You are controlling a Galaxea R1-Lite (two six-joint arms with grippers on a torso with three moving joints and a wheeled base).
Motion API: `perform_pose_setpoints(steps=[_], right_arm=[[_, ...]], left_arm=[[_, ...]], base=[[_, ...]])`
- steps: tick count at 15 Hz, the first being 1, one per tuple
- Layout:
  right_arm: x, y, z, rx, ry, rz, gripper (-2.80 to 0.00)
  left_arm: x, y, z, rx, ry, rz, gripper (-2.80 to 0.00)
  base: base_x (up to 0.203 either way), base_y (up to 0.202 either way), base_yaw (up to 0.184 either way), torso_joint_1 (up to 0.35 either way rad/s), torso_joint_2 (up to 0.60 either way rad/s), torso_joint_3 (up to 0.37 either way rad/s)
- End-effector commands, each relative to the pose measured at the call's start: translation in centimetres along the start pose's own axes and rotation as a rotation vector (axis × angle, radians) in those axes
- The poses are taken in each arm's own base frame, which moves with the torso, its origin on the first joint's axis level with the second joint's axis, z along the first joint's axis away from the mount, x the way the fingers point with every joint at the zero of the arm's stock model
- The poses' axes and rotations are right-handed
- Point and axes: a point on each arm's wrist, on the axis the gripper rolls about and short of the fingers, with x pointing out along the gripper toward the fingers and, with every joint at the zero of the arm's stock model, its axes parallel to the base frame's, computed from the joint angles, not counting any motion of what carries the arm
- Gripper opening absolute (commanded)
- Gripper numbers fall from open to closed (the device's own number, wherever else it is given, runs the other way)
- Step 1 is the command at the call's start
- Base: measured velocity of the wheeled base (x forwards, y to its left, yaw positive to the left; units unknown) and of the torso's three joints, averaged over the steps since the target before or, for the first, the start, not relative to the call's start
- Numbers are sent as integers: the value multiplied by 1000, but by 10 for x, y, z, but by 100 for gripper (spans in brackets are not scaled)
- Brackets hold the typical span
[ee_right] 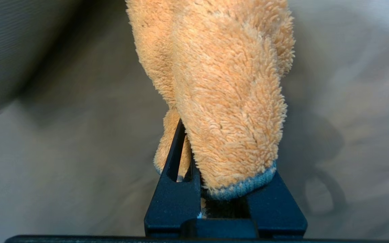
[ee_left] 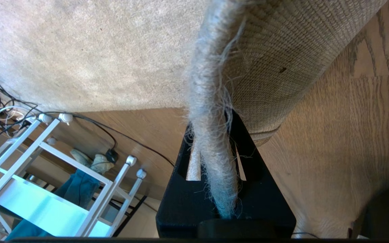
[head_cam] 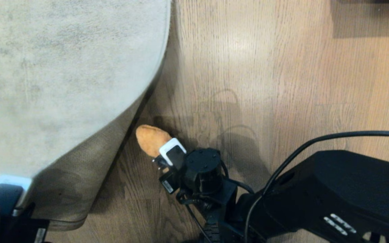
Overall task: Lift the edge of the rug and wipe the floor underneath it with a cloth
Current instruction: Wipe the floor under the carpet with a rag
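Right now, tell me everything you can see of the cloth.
The cloth is a small mustard-tan rag of fluffy pile, with a grey-blue stitched hem showing in the right wrist view. It is bunched and folded, clamped in the right gripper, and sticks out from the fingers toward the raised rug edge, over the wooden floor. Whether it touches the floor cannot be told.

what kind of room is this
Probably a lived-in room at home: a large pale rug on wood-plank floor, plus a white metal rack with trailing power cables at the rug's far side. Which room exactly, I cannot tell.
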Motion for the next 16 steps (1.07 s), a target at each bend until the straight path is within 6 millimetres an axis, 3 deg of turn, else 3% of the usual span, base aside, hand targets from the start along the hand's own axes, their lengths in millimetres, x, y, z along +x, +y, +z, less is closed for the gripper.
perform_pose_setpoints(steps=[1,3,9,16], right_arm=[[-15,42,-3,-22,-1,101,-280],[-12,57,-10,10,6,119,-280],[-1,74,-48,-4,57,134,-280],[46,92,-56,27,26,115,-280]], left_arm=[[-1,1,0,-7,-5,6,-280],[-1,1,-8,6,10,12,-280],[-1,0,-11,5,19,15,-280],[-1,0,-11,6,19,14,-280]], base=[[0,0,0,0,0,0],[0,0,0,0,0,0],[0,0,0,0,0,0],[0,0,0,0,0,0]])
